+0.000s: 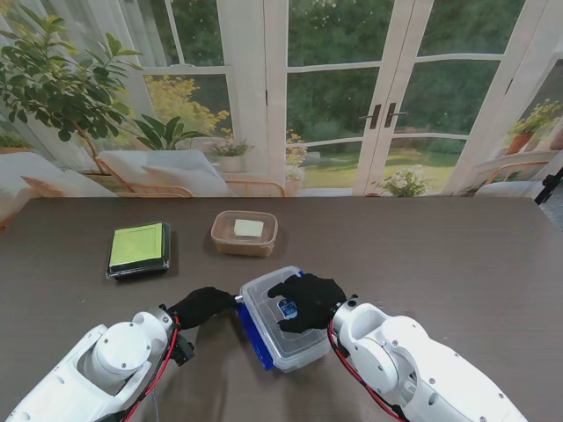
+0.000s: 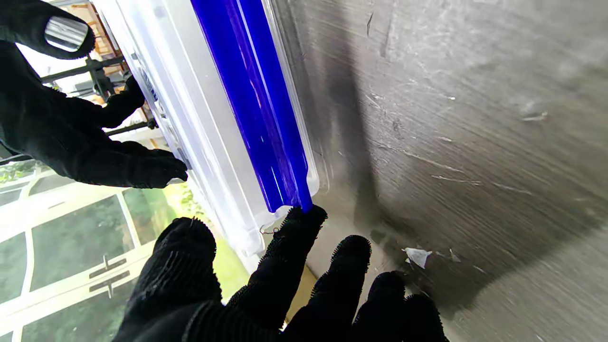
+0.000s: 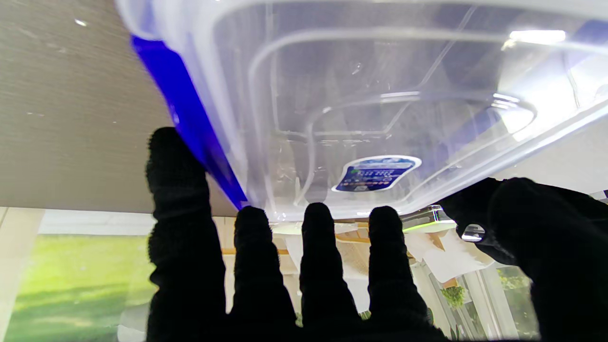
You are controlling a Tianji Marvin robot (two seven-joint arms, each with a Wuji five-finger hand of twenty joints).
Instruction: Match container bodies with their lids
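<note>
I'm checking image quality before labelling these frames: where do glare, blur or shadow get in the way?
Stand view: even daylight, sharp; the clear container is partly hidden by the right hand. Left wrist view: the table is smeared, a dark shadow band runs beside the blue latch, the windows are overexposed. Right wrist view: glare on the container's lid, close plastic soft, sticker text unreadable.

Dark wood-grain table [image 1: 457, 264], surface scuffed and scratched in left wrist view. Small white paper scrap [image 2: 418, 256] lying on tabletop, few tinier flecks beside it. Beyond far edge: white-framed glass doors [image 1: 387, 97] with 2 dark handles [image 1: 384, 115], garden greenery outside. Leafy potted plant [image 1: 62, 79] far left. Pale cushioned chairs [image 1: 158, 171] behind table. Flowering planter [image 1: 405, 183] near door base.
</note>
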